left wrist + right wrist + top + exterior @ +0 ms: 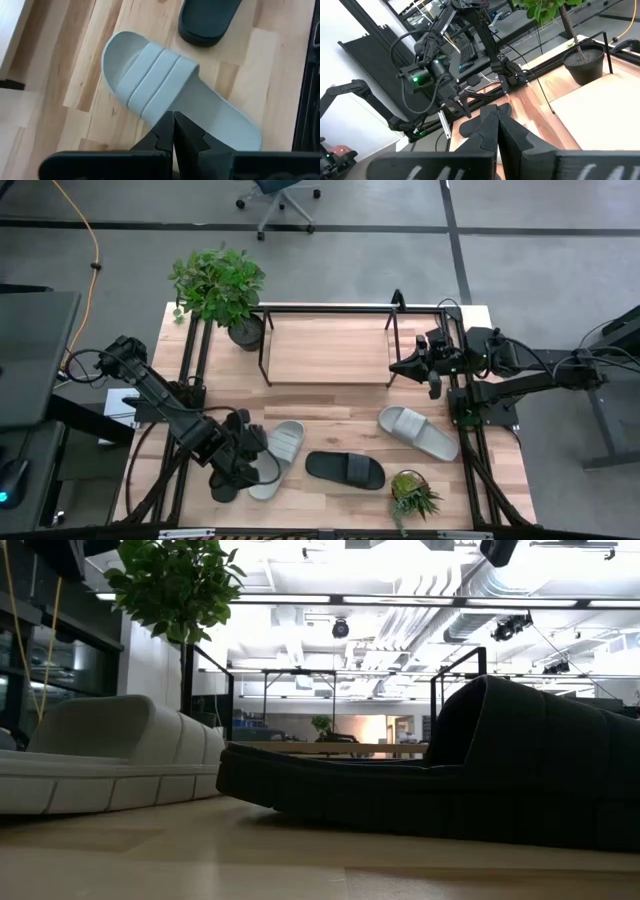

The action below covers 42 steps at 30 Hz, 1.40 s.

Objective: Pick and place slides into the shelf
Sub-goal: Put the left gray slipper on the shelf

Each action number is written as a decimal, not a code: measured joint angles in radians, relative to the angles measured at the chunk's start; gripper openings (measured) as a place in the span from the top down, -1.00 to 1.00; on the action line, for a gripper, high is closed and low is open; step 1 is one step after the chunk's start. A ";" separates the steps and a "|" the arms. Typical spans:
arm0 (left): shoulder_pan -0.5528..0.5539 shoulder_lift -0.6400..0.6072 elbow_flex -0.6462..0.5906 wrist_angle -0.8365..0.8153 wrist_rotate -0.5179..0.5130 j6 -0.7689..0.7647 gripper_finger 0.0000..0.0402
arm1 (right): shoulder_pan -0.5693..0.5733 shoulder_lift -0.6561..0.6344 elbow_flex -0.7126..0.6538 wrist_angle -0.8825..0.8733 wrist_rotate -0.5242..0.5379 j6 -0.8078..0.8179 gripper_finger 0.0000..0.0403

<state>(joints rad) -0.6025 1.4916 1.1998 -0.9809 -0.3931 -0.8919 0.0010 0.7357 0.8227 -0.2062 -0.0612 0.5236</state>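
Overhead and wrist views of the two-arm rig at a wooden surface (340, 415). The shelf (325, 350), a black tube frame over a light board, stood at the far middle of the surface with nothing on its board. Four slides were visible, all lying on the surface in front of the shelf: a grey slide (277, 457) at the near left, a black slide (345, 469) at the near middle, a second grey slide (418, 432) to the right, angled toward the right rail, and a second black slide partly under the left gripper. The first three lay apart from one another.

The left gripper (173, 131) hung over the heel end of the near-left grey slide, its fingers (192, 137) pressed together with no gap and nothing between them; they were well above the sole. The same slide's ribbed strap faced up, and the heel of the middle black slide showed just beyond it in the left wrist view.

The right gripper (495, 125) was held above the right end of the shelf, also closed on nothing.

A large potted plant (220, 285) stood at the shelf's far left corner, and a small plant (411, 494) sat near the front edge, just right of the middle black slide. The low view showed the grey and black slides side-on.
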 joint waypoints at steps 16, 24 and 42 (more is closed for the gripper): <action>0.000 0.116 0.000 0.067 -0.010 0.077 0.98 | 0.000 0.005 0.000 0.004 0.003 -0.007 1.00; 0.000 0.150 0.000 0.117 -0.003 0.083 0.85 | 0.000 0.005 0.000 0.000 0.000 -0.008 1.00; -0.001 0.149 0.016 0.102 0.072 0.048 0.40 | 0.000 0.005 0.000 -0.011 0.045 -0.002 1.00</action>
<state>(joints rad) -0.6033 1.6409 1.2154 -0.8793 -0.3215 -0.8436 0.0006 0.7406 0.8227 -0.2176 -0.0162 0.5220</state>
